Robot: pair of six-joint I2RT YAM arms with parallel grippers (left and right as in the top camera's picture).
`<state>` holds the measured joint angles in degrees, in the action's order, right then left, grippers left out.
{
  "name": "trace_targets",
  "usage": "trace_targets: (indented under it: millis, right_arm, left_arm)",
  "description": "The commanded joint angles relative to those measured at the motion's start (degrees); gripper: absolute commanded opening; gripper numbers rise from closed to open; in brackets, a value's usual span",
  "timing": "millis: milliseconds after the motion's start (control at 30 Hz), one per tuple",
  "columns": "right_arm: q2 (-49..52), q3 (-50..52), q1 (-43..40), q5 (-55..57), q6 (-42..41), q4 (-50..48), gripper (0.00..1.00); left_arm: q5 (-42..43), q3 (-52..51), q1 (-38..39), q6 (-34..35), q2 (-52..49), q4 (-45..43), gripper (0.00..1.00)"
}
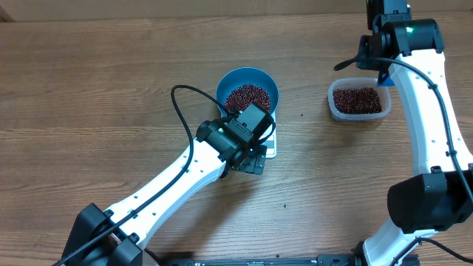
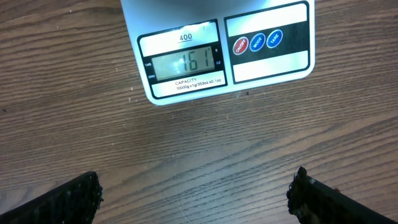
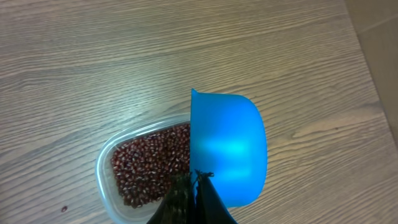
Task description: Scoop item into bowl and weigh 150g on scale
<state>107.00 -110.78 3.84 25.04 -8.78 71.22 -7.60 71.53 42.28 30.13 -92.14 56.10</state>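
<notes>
At centre of the tabletop [image 1: 111, 89], the bowl [image 1: 251, 74] sits on the scale [image 2: 267, 67], so whatever enters it registers directly as weight. The beans [image 1: 247, 97] form a mound covering the bowl floor.

**Left arm.** The left claw [image 2: 196, 190] is released, its jaws spread wide and grasping nothing. It hangs over the tabletop just beside the scale's front edge. This placement serves inspection, not handling: the wrist camera faces the display [image 2: 181, 65], which appears to read 161, with three round buttons [image 2: 257, 43] alongside. In the overhead view this arm hides most of the scale, leaving one corner visible beside the bowl.

**Right arm.** The right claw [image 3: 194, 196] is clenched on the handle of the scoop [image 3: 227, 149] and holds it over one end of the tub [image 3: 101, 163], well apart from the bowl. Parked there, any stray grains would fall back into the bean supply [image 3: 146, 165]. The scoop presents its outer shell to the wrist camera, so whether it is loaded cannot be told.

**Assessment.** The reading exceeds the target, so the portion is judged slightly over. The next step probably calls for lifting a small amount out of the bowl, returning it to the tub, then rechecking the display.

**Caution.** Too large a removal would undershoot. Pressing the scoop on the bowl could falsify the reading or shift the bowl.
</notes>
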Motion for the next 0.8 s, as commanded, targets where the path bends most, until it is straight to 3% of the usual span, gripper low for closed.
trace_targets:
  millis: [0,267,433,633,767]
  right_arm:
    - [-0.5,-0.2,0.0,-1.3,-0.4,-0.7,0.04]
    - [-0.5,-0.2,0.0,-1.4,-0.2,-0.5,0.04]
    - [-0.5,-0.2,0.0,-1.4,-0.2,-0.4,0.04]
    - [-0.5,-0.2,0.0,-3.0,-0.2,-1.2,0.04]
    - [-0.5,-0.2,0.0,-3.4,-0.2,-2.9,0.04]
  left_arm:
    - [-0.9,-0.4,-0.3,1.2,0.4,0.0,1.00]
    - [-0.9,-0.4,-0.3,1.2,0.4,0.0,1.00]
    - [-1.6,0.3,-0.3,0.0,0.4,-7.0,0.99]
    - [-4.2,12.3,-6.1,-10.9,0.4,-5.2,1.00]
    - [-4.3,21.8,-14.5,-11.0,0.4,-3.4,1.00]
